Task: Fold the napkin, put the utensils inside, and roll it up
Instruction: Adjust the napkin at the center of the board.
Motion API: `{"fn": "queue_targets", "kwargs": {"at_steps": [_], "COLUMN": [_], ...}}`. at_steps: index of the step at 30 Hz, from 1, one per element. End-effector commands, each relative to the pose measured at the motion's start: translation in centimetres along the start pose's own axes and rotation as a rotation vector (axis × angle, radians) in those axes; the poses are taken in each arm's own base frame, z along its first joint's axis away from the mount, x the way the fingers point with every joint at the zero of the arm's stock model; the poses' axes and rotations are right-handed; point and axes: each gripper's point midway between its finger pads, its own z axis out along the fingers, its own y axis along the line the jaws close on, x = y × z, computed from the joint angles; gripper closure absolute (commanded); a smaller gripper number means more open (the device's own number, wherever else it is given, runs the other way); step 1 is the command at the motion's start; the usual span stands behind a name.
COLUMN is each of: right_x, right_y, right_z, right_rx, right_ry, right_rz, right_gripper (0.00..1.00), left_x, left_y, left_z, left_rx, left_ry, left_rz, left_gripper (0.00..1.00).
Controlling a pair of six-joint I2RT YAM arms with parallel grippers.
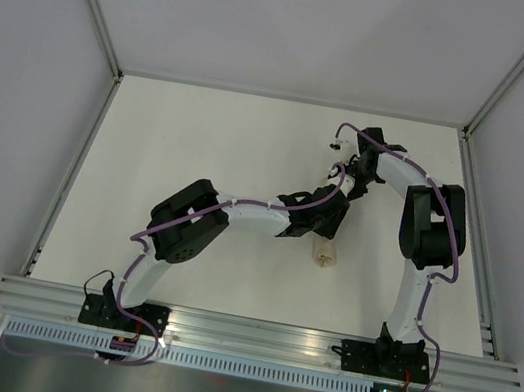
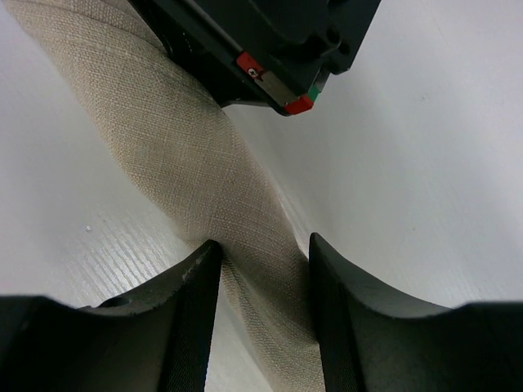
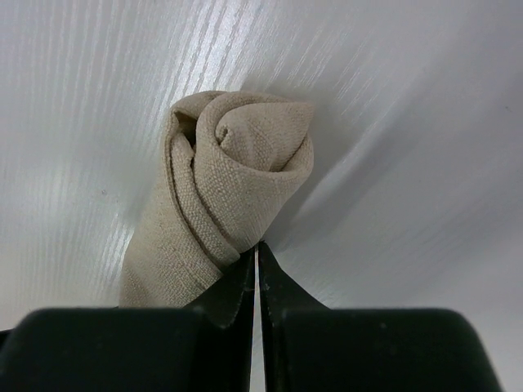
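Observation:
The napkin (image 1: 324, 257) is rolled into a tight beige tube on the white table, mostly covered by both arms in the top view. My left gripper (image 2: 263, 249) is half open around the napkin (image 2: 188, 155) partway along the roll, one finger on each side. My right gripper (image 3: 258, 249) is shut, its tips pressed together at the foot of the napkin's spiral end (image 3: 237, 163), with no cloth visibly between them. From the left wrist, the right gripper's black body (image 2: 270, 49) sits over the far end of the roll. The fork is hidden.
The white table (image 1: 202, 135) is enclosed by pale walls with metal corner posts. An aluminium rail (image 1: 258, 335) carrying both arm bases runs along the near edge. The two grippers (image 1: 340, 205) sit close together right of centre.

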Motion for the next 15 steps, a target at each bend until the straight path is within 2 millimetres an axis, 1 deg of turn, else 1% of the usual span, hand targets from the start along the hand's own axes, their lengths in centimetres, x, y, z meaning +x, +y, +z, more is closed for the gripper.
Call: {"fn": "queue_targets", "kwargs": {"at_steps": [1, 7, 15], "right_x": [-0.6, -1.0, -1.0], "right_y": [-0.2, -0.2, -0.2], "right_z": [0.1, -0.6, -0.9], "right_rx": [0.035, 0.052, 0.061], "right_ry": [-0.013, -0.032, -0.038], "right_rz": [0.017, 0.013, 0.017], "right_gripper": [0.92, 0.92, 0.93], "left_x": [4.6, 3.5, 1.7], "left_y": [0.5, 0.4, 0.2], "left_z": [0.3, -0.4, -1.5], "left_rx": [-0.024, -0.021, -0.018], "left_ry": [0.138, 0.114, 0.075], "left_rz": [-0.003, 0.009, 0.022], "left_gripper": [0.47, 0.45, 0.44]}}
